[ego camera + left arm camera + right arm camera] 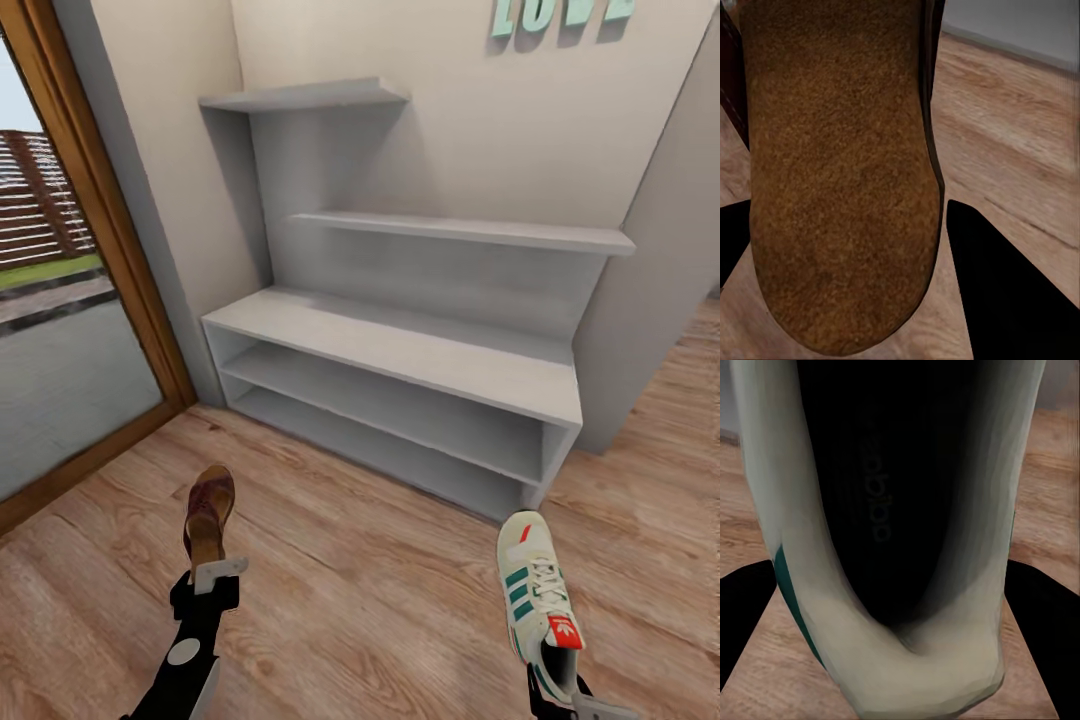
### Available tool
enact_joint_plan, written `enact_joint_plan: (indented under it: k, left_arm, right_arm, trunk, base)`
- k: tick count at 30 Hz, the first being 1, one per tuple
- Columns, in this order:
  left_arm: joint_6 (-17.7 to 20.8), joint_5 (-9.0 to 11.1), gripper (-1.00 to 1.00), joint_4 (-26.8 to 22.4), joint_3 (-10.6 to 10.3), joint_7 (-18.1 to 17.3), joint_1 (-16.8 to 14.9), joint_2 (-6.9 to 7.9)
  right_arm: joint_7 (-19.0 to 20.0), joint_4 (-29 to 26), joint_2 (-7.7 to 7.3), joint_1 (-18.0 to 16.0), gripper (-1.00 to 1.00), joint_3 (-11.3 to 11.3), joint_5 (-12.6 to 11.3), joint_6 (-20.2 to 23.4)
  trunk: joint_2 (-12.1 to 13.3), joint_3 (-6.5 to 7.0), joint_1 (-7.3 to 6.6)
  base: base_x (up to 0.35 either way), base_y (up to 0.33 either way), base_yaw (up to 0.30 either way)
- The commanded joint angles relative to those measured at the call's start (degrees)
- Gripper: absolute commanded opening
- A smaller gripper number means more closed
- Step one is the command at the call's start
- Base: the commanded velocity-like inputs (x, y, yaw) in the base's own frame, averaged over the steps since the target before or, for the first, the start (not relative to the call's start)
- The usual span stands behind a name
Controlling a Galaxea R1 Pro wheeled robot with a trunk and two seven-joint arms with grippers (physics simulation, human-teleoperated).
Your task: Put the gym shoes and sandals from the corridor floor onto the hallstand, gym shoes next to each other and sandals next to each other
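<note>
A dark reddish-brown sandal (pixel 208 515) with a tan footbed (pixel 840 187) hangs above the corridor floor (pixel 370 590), my left gripper (pixel 218 572) shut on its heel end. At the lower right, my right gripper (pixel 563 692) is shut on the heel of a white gym shoe (pixel 535 590) with green stripes and a red tongue label. In the right wrist view I look into the shoe's dark opening (pixel 892 510) between the black fingers (pixel 1042 622). The light grey hallstand (pixel 400 345) stands ahead against the wall, its bench and shelves bare.
A wood-framed glass door (pixel 110 260) runs along the left. A grey wall block (pixel 660 250) juts out to the right of the hallstand. Teal letters (pixel 560 15) hang on the wall above. Open plank floor lies between me and the rack.
</note>
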Motion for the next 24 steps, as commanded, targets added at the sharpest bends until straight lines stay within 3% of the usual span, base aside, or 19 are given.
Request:
enact_joint_plan:
  k: [1, 15, 24]
  left_arm:
    - [0.0, -0.6, -1.00, 0.0, 0.1, 0.1, 0.0, -0.04]
    - [0.0, -0.5, -1.00, 0.0, 0.1, 0.1, 0.0, -0.06]
    - [0.0, -0.6, -1.00, 0.0, 0.1, 0.1, 0.0, -0.12]
  right_arm:
    - [0.0, 0.0, 0.01, 0.0, -1.00, -0.1, 0.1, -0.2]
    - [0.0, 0.1, 0.07, 0.0, -1.00, 0.0, 0.1, -0.2]
    - [0.0, 0.1, 0.09, 0.0, -1.00, 0.0, 0.1, -0.2]
  trunk:
    - [0.0, -0.04, 0.00]
    - [0.0, -0.04, 0.00]
    - [0.0, -0.04, 0.00]
  base:
    - [0.098, 0.300, -0.298]
    - [0.052, 0.303, -0.286]
    - [0.001, 0.304, -0.027]
